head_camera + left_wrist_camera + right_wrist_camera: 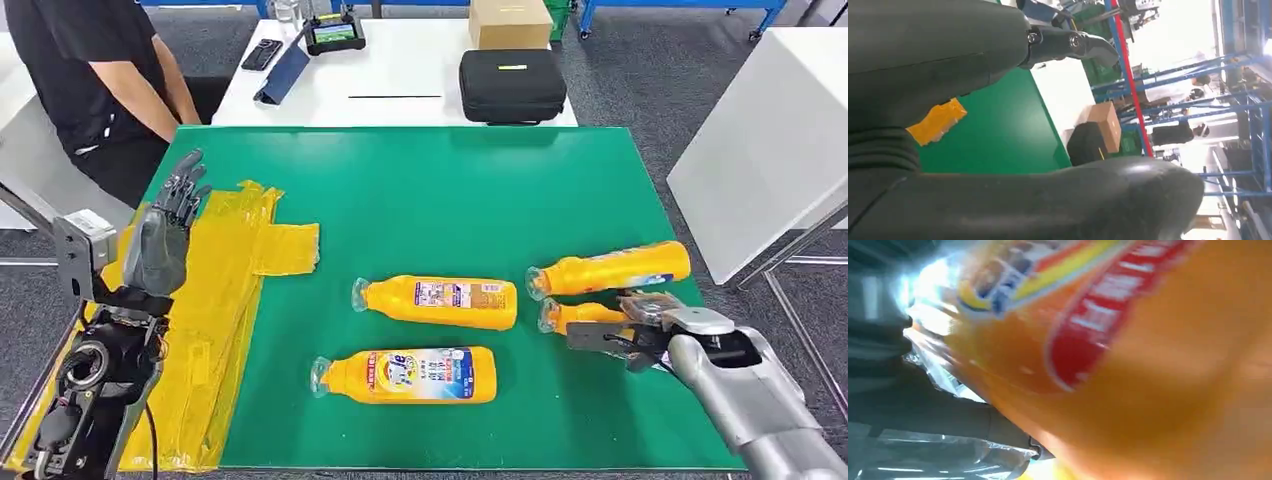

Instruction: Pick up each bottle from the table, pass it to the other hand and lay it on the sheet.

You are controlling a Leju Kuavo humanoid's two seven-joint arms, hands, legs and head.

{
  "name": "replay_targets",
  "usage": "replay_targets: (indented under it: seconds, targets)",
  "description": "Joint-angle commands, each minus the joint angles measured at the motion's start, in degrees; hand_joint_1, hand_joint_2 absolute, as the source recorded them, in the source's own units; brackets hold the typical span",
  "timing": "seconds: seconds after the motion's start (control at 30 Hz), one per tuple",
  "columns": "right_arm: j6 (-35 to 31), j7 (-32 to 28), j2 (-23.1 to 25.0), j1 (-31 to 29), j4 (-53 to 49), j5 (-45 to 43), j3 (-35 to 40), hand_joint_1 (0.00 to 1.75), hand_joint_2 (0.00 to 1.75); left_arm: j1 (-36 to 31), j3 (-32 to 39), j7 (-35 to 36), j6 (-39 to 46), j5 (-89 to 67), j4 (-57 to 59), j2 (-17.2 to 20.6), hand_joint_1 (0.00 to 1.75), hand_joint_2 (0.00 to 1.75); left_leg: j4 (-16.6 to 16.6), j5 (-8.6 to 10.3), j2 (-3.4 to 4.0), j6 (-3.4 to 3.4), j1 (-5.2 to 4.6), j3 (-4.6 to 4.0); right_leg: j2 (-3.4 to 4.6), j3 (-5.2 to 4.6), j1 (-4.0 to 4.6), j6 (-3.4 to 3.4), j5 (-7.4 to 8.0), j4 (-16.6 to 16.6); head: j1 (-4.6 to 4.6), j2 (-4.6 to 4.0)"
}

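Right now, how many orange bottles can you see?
4, all lying on the green table: one in the middle, one nearest the robot, one far right, one under the right hand.

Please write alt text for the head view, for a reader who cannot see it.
The robot's right hand is open around an orange bottle on a green table, with three more bottles lying nearby. Its left hand hovers open above a yellow sheet.

Place: it looked like a lab or workshop | Signs: blue metal racks (1233, 75) | white tables (400, 70) | a cardboard box (509, 22) | grey carpet (640, 80)
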Motion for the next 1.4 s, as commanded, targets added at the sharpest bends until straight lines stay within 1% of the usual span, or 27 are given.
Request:
replay_targets:
  seconds: [0.03,0.13,0.17,0.2,0.23,0.27,0.33,0.37,0.4,0.43,0.6,0.67,0.77,0.8,0.87,0.93,0.97,1.03,1.1,1.17,1.2,1.23,1.3,1.33,1.37,1.4]
  targets:
    - [0.37,-2.00,3.64,-5.98,10.42,-3.41,5.19,1.75,1.75,0.06,1.59,0.21,0.00,-0.59,2.04,-0.48,0.00,0.00,-0.05,-0.09,0.21,-0.23,0.11,0.21,0.09,0.21,0.09,0.02,0.00,-0.14,-0.02,0.00]
    - [1.23,-2.52,3.85,-6.61,9.37,-5.94,4.67,1.75,1.75,0.43,1.99,0.20,-0.08,-0.67,1.73,-0.45,0.00,0.00,-0.04,-0.04,0.19,-0.13,0.04,0.13,0.10,0.11,0.03,0.01,0.02,-0.07,0.00,0.00]
    - [1.76,-2.24,3.88,-6.71,8.37,-7.50,4.24,1.75,1.75,0.47,2.07,0.19,-0.11,-0.75,1.81,-0.36,0.00,0.00,-0.05,-0.06,0.26,-0.21,0.06,0.19,0.15,0.14,0.04,0.01,0.03,-0.10,0.00,0.00]
    - [1.93,-2.22,3.90,-6.81,8.09,-7.85,4.08,1.75,1.75,0.46,2.11,0.19,-0.12,-0.75,1.90,-0.30,0.00,0.00,-0.06,-0.08,0.28,-0.28,0.10,0.21,0.14,0.20,0.08,0.01,0.03,-0.14,0.00,0.00]
    - [1.93,-2.22,3.90,-6.81,8.09,-7.85,4.08,1.75,1.75,0.46,2.11,0.19,-0.12,-0.75,1.90,-0.30,0.00,0.00,-0.03,-0.03,0.16,-0.14,0.02,0.10,0.07,0.08,0.00,0.00,0.01,-0.05,0.00,0.00]
    - [1.93,-2.22,3.90,-6.81,8.09,-7.85,4.08,1.75,1.75,0.46,2.11,0.19,-0.12,-0.75,1.90,-0.30,0.00,0.00,-0.03,-0.05,0.19,-0.21,0.05,0.13,0.07,0.12,0.04,0.00,0.02,-0.07,0.00,0.00]
    - [2.08,-2.17,3.79,-6.78,7.65,-8.10,4.01,1.75,1.75,0.38,2.12,0.19,-0.13,-0.75,2.01,-0.35,0.00,0.00,-0.03,-0.03,0.12,-0.13,0.02,0.07,0.02,0.07,0.00,0.00,0.01,-0.05,0.00,0.00]
    - [2.17,-2.12,3.62,-6.59,6.95,-8.72,3.67,1.75,1.75,0.31,2.17,0.19,-0.14,-0.75,2.08,-0.55,0.00,0.00,-0.03,-0.07,0.18,-0.33,0.11,0.16,0.01,0.17,0.08,-0.01,0.00,-0.10,-0.02,0.00]
    - [2.26,-2.08,3.58,-6.56,6.79,-8.90,3.60,1.75,1.75,0.26,2.15,0.19,-0.14,-0.75,2.06,-0.66,0.00,0.00,-0.02,-0.05,0.09,-0.18,0.03,0.11,-0.01,0.10,0.02,0.00,-0.02,-0.06,0.00,0.00]
    - [2.29,-2.04,3.45,-6.67,6.75,-8.92,3.51,1.75,1.75,0.15,2.05,0.21,-0.15,-0.74,2.02,-0.81,0.00,0.00,-0.03,-0.07,0.09,-0.26,0.08,0.15,-0.03,0.15,0.05,-0.01,-0.03,-0.08,-0.02,0.00]
    - [2.89,-1.75,2.90,-5.48,4.58,-10.19,2.50,1.75,1.75,-0.19,2.05,0.35,-0.10,-1.24,1.94,-1.55,0.00,0.00,-0.01,-0.05,0.06,-0.16,0.03,0.08,-0.05,0.07,0.02,0.02,-0.03,-0.04,-0.02,0.00]
    - [3.07,-2.32,2.80,-5.12,2.80,-12.14,1.30,1.75,1.75,0.29,2.25,0.35,-0.18,-1.18,1.86,-1.23,0.00,0.00,0.00,-0.05,0.04,-0.18,0.05,0.09,-0.09,0.09,0.04,0.03,-0.03,-0.06,-0.02,0.00]
    - [4.04,-2.11,3.18,-4.44,-1.48,-17.66,-2.12,1.75,1.75,0.97,2.27,0.17,-0.35,-1.21,1.97,-0.60,0.00,0.00,0.02,-0.05,0.07,-0.18,0.02,0.04,-0.04,0.03,0.01,0.02,-0.03,-0.02,0.00,0.00]
    - [5.16,-0.93,3.04,-4.43,-3.07,-18.39,-2.36,1.75,1.75,1.17,2.38,0.02,-0.37,-1.18,1.92,-0.52,0.00,0.00,0.01,-0.03,0.07,-0.14,-0.01,-0.02,-0.02,-0.04,-0.02,0.02,-0.01,-0.01,-0.02,0.00]
    - [5.16,-0.93,3.04,-4.43,-3.07,-18.39,-2.36,1.75,1.75,1.17,2.38,0.02,-0.37,-1.18,1.92,-0.52,0.00,0.00,0.02,-0.07,0.12,-0.21,0.00,0.01,0.00,-0.01,-0.02,0.01,-0.05,0.01,0.00,0.00]
    - [5.16,-0.93,3.04,-4.43,-3.07,-18.39,-2.36,1.75,1.75,1.17,2.38,0.02,-0.37,-1.18,1.92,-0.52,0.00,0.00,-0.01,-0.03,0.09,-0.12,-0.02,-0.03,0.00,-0.05,-0.05,0.01,-0.02,-0.01,-0.02,0.00]
    - [4.62,-1.42,3.23,-4.14,-3.97,-19.60,-3.07,1.75,1.75,1.25,2.35,0.02,-0.42,-1.19,1.74,-0.47,0.00,0.00,0.01,-0.08,0.12,-0.21,0.03,0.03,-0.01,0.02,0.00,0.00,-0.05,-0.02,0.00,0.00]
    - [5.70,-1.58,3.44,-3.75,-9.12,-25.09,-6.03,1.75,1.75,2.04,2.80,-0.34,-0.26,-0.84,1.13,0.05,0.00,0.00,0.01,-0.08,0.06,-0.23,0.03,0.04,-0.06,0.03,0.00,0.01,-0.06,-0.02,-0.02,0.00]
    - [7.80,1.10,2.17,-3.86,-16.23,-31.73,-8.34,1.75,1.75,3.08,3.56,-0.60,-0.28,-0.33,0.48,0.55,0.00,0.00,0.04,-0.08,0.12,-0.17,-0.01,-0.08,0.04,-0.12,-0.03,0.01,-0.04,0.04,-0.02,0.00]
    - [7.98,4.01,0.29,-3.83,-21.88,-38.84,-10.69,1.75,1.75,3.97,4.55,-0.83,-0.57,0.14,-0.29,0.40,0.00,0.00,0.11,-0.13,0.22,-0.20,-0.06,-0.14,0.11,-0.23,-0.09,0.01,-0.09,0.16,-0.02,0.00]
    - [7.40,4.72,-0.65,-3.84,-23.85,-41.06,-11.53,1.75,1.75,4.34,4.96,-0.83,-0.67,0.17,-0.81,0.15,0.00,0.00,0.15,-0.20,0.27,-0.28,-0.01,-0.10,0.12,-0.17,-0.04,0.01,-0.14,0.19,-0.02,0.00]
    - [6.79,5.57,-1.52,-3.84,-25.41,-42.76,-12.15,1.75,1.75,4.70,5.34,-0.80,-0.85,0.22,-1.35,-0.09,0.00,0.00,0.13,-0.14,0.17,-0.21,-0.03,-0.19,0.05,-0.25,-0.07,0.01,-0.11,0.17,-0.02,0.00]
    - [3.85,6.20,-3.92,-4.11,-28.15,-47.18,-13.75,1.75,1.75,5.26,5.97,-0.24,-1.92,0.74,-2.66,-0.70,0.00,0.00,0.07,-0.03,-0.02,-0.10,-0.09,-0.27,-0.09,-0.32,-0.11,0.03,-0.06,0.10,-0.05,0.00]
    - [2.31,6.68,-5.03,-3.73,-29.46,-48.92,-14.66,1.75,1.75,5.37,6.04,0.18,-2.62,1.29,-2.99,-0.93,0.00,0.00,0.13,-0.09,-0.05,-0.15,-0.05,-0.26,-0.14,-0.28,-0.08,0.04,-0.11,0.13,0.00,0.00]
    - [1.00,7.02,-6.38,-3.10,-30.99,-50.61,-15.64,1.75,1.75,5.35,5.96,0.51,-3.10,1.57,-3.27,-1.14,0.00,1.75,0.10,-0.04,-0.12,-0.11,-0.05,-0.32,-0.15,-0.32,-0.07,0.04,-0.07,0.09,-0.02,0.00]
    - [-0.26,7.30,-6.17,-2.59,-31.47,-51.74,-16.80,1.75,1.75,5.18,5.65,0.99,-3.62,2.01,-3.10,-1.26,0.00,1.75,0.17,-0.13,-0.15,-0.18,-0.01,-0.26,-0.22,-0.22,-0.03,0.06,-0.15,0.13,0.00,0.00]
